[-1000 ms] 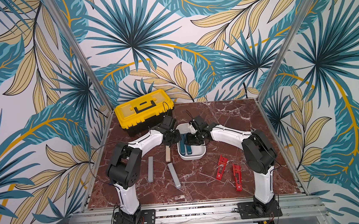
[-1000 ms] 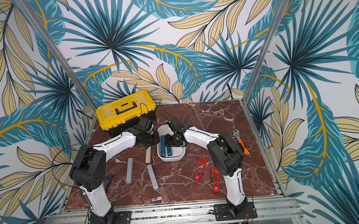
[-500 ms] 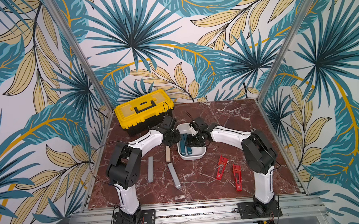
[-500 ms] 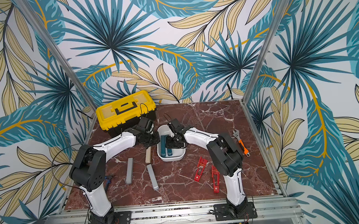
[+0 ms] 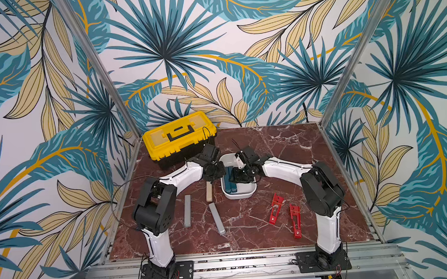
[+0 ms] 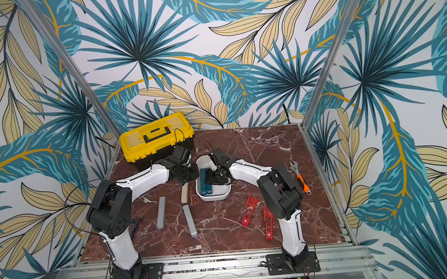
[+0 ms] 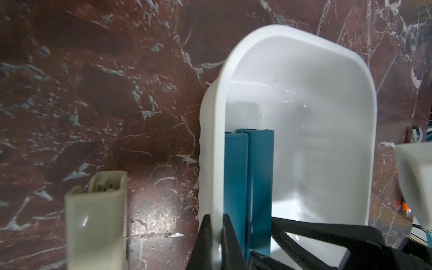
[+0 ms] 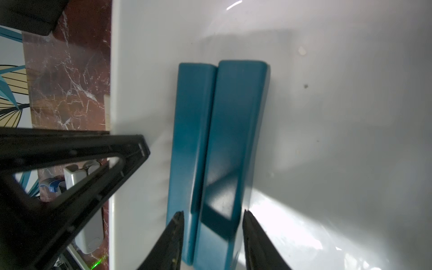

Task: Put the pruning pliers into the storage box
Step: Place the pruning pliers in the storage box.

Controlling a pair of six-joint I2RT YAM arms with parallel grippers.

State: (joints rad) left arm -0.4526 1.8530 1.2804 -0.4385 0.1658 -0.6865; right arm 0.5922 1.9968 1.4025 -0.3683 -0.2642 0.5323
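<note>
— Where do we find the white box point(image 5: 239, 196)?

— Near the middle of the desk point(image 5: 284, 146), close to the yellow toolbox point(image 5: 179, 138) that stands in the back left corner. Our left gripper point(image 7: 216, 224) is pinched together on the box's left rim.

— And our right gripper point(image 8: 211, 215)?

— Down inside the box, its fingers a little apart astride one end of the two teal pieces point(image 8: 236, 117), which lie side by side and touching — we cannot tell whether it squeezes them.

— The other pieces?

— All out on the desk: the beige piece point(image 5: 208, 193) just beside the box's left wall, the grey pieces point(image 5: 187, 210) toward the front left, the red pieces point(image 5: 275, 208) toward the front right. In a top view we also see an orange-handled wrench point(image 6: 300, 178) by the right edge.
</note>
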